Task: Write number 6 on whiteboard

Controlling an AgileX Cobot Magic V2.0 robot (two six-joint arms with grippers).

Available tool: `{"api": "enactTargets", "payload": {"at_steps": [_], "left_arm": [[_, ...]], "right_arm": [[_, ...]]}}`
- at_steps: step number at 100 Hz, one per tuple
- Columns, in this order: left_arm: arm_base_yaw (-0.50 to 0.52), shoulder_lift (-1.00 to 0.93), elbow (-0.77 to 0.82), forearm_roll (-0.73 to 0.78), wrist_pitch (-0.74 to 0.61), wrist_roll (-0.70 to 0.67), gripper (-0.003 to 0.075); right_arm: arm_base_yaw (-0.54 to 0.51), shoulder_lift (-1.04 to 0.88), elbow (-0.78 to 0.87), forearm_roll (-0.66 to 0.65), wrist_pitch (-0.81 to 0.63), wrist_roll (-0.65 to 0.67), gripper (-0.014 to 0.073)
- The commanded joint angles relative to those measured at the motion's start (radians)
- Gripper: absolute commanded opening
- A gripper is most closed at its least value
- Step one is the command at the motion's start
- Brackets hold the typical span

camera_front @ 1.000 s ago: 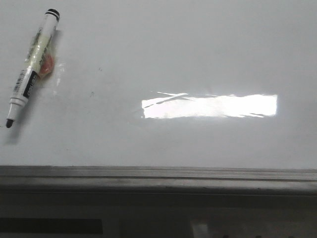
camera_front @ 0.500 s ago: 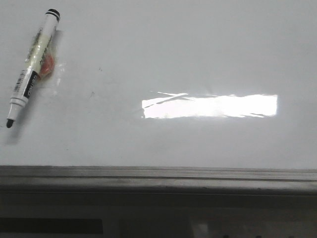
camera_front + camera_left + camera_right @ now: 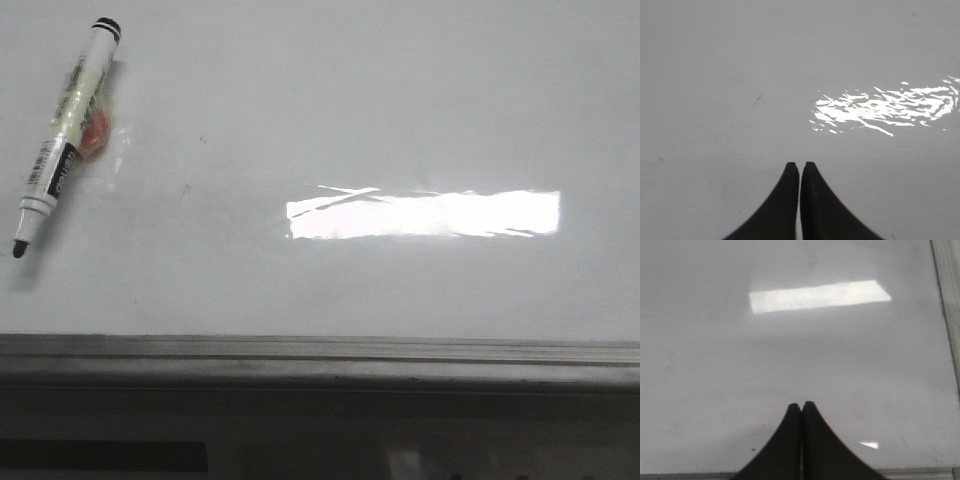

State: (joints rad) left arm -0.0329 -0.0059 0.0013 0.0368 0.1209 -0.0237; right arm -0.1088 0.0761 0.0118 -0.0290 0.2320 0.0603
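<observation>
On the far left of the whiteboard (image 3: 330, 120) a marker (image 3: 62, 135) lies flat and uncapped, its black tip toward the grey rail (image 3: 320, 352), well apart from the bright bar of light glare (image 3: 422, 214); no number 6 shows anywhere on the white surface, only a few faint specks. The left gripper (image 3: 800, 165) and the right gripper (image 3: 801, 404) both hover over bare board with their fingers pressed together and nothing between them. By my reading the task has not begun: the marker is yet to be picked up, and every stroke of the figure is left to draw
</observation>
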Motion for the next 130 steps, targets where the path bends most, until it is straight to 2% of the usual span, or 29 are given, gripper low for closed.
{"api": "enactTargets", "payload": {"at_steps": [1, 73, 91, 117, 125, 130], "left_arm": [[-0.009, -0.025, 0.024, -0.037, -0.07, -0.005, -0.002], [-0.009, -0.025, 0.014, -0.037, -0.073, -0.005, -0.002], [-0.009, 0.002, -0.058, -0.054, -0.065, -0.005, -0.002], [-0.009, 0.215, -0.247, -0.057, -0.004, 0.006, -0.0018], [-0.009, 0.286, -0.287, -0.059, 0.004, 0.008, 0.0035], [-0.009, 0.32, -0.294, -0.059, -0.018, 0.008, 0.0137]], "right_arm": [[-0.005, 0.051, 0.014, 0.003, -0.094, 0.0, -0.0064], [-0.005, 0.077, 0.012, -0.018, -0.097, 0.0, -0.0064], [-0.005, 0.079, -0.047, -0.03, -0.126, 0.0, -0.0064], [-0.005, 0.183, -0.159, -0.028, -0.099, 0.0, -0.0064], [-0.005, 0.215, -0.186, -0.006, -0.101, 0.0, -0.0064], [-0.005, 0.224, -0.196, 0.005, -0.101, 0.0, -0.0064]]}}
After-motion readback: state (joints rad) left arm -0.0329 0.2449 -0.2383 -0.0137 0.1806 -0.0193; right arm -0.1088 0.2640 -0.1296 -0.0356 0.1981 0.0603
